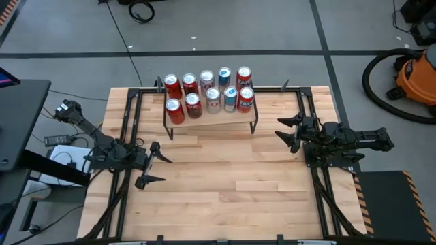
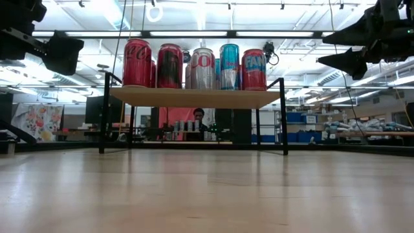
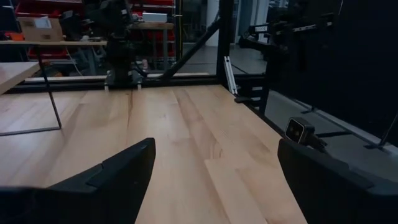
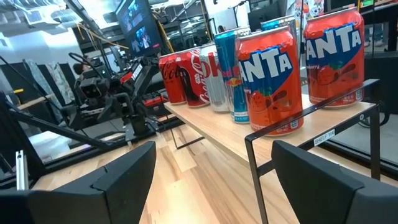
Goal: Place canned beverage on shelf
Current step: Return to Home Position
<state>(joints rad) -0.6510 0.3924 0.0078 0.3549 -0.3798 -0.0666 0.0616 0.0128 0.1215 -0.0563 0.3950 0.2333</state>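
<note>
The shelf (image 1: 211, 116), a light-wood board on thin black legs, stands at the far middle of the slatted table; it also shows in the low view (image 2: 194, 97) and the right wrist view (image 4: 230, 140). Several cans (image 1: 208, 95) stand upright on it in two rows: red cola cans at the left, silver and blue ones in the middle, red Fanta cans (image 4: 268, 81) at the right. My left gripper (image 1: 151, 163) is open and empty over the table's left part. My right gripper (image 1: 289, 133) is open and empty to the right of the shelf.
Black frame rails (image 1: 129, 122) run along the table's left and right sides. Bare tabletop (image 1: 231, 184) lies between the grippers and toward the near edge. An orange vacuum (image 1: 412, 75) stands on the floor beyond the right edge.
</note>
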